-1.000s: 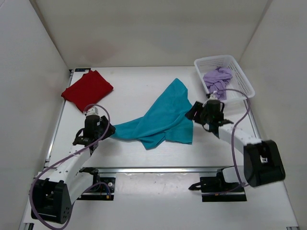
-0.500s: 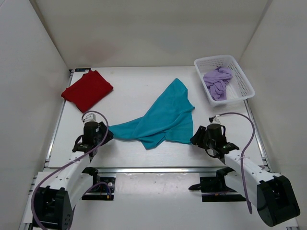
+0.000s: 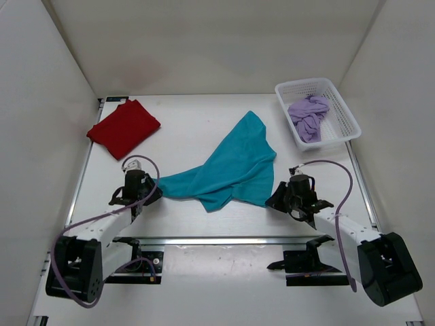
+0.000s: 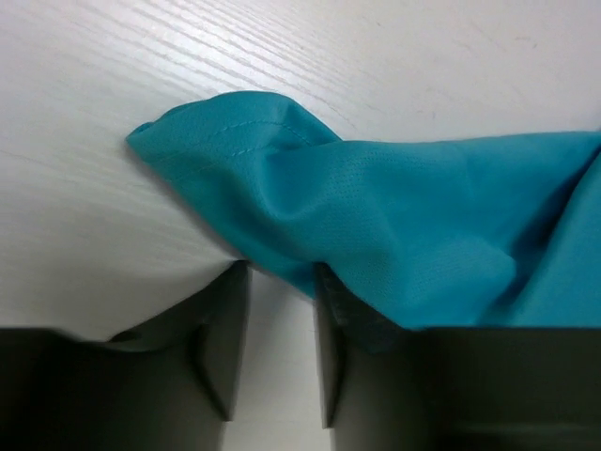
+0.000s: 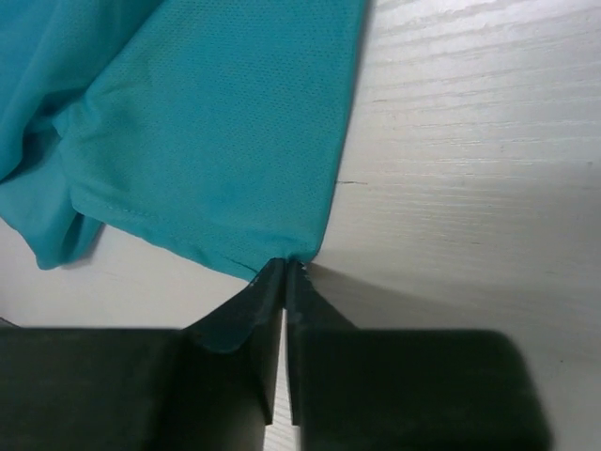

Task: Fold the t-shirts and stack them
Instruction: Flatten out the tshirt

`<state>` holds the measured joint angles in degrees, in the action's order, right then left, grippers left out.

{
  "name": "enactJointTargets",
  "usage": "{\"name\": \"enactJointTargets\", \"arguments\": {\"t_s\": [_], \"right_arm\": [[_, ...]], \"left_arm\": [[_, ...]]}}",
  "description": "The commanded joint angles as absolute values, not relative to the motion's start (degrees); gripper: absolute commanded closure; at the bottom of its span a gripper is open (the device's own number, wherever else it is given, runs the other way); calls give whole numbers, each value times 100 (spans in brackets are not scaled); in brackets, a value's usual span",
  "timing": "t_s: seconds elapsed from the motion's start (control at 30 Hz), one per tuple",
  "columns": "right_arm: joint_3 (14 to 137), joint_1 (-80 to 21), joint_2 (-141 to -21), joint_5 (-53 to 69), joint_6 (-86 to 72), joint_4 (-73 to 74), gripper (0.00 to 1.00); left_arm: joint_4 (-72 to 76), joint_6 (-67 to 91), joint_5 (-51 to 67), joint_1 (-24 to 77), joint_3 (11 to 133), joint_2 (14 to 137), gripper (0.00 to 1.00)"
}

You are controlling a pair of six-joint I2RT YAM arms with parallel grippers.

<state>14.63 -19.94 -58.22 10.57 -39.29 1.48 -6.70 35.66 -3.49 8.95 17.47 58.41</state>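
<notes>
The teal-blue t-shirt [image 3: 228,170] lies crumpled in a slanted band across the table's middle. My left gripper [image 3: 151,193] is at its left tip. In the left wrist view the gripper [image 4: 282,272] stands open, the shirt's hem [image 4: 394,216] lying under the right finger [image 4: 333,338] and reaching into the gap. My right gripper [image 3: 275,198] is at the shirt's near right corner, and in the right wrist view [image 5: 285,265] it is shut on the corner of the hem [image 5: 207,132]. The dark red t-shirt [image 3: 124,127] lies folded at the back left. The lavender t-shirt [image 3: 308,115] is bunched in the basket.
A white mesh basket [image 3: 346,109] stands at the back right corner. White walls enclose the table on three sides. A metal rail [image 3: 224,240] runs along the near edge in front of both arm bases.
My right arm swung from beside the basket down to the teal shirt's near right corner and shut on it. My left gripper crept up to the shirt's left tip and narrowed slightly.
</notes>
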Motion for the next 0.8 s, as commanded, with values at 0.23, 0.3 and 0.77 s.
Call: {"name": "enactJointTargets", "arguments": {"t_s": [0.23,0.3,0.77], "right_arm": [[2301,-2021,-5767,1002,-3648,333,100],[2556,-2004,-5582,923,-3543,649,100],[5634,-2031,-4246,123,-2575,2294,99]], "left_arm": [[-439,3665,-18,976,2881,6443,100],[-772,3595,131,949,3049,6242,100],[-4210,2584,1687,545,6293,5714,98]]}}
